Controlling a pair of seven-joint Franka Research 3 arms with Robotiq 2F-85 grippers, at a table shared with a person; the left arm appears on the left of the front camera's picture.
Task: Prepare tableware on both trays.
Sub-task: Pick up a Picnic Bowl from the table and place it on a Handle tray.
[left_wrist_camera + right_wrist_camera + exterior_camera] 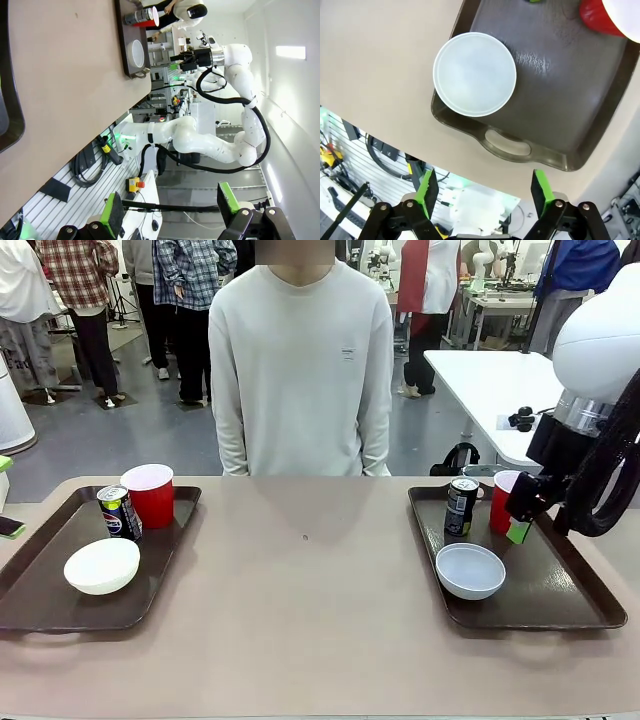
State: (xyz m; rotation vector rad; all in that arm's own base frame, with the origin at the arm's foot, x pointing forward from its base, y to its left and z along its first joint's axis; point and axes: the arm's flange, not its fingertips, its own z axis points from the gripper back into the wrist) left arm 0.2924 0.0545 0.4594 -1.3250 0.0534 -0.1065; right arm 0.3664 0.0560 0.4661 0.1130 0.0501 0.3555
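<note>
On right tray (585,590): red cup (503,502), soda can (461,506), greyish-white bowl (470,570) grouped as one setting. Right gripper (483,192) above tray, fingers spread, empty. Left tray (40,575) holds matching set. Left gripper (170,206) wide apart, idle off-table.

White arm (600,340), black cable, black hand (482,192), green pads.

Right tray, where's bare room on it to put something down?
The right tray is bare along its near right side, beside the greyish-white bowl. Its far end is crowded: soda can, red cup and the open right hand.
</note>
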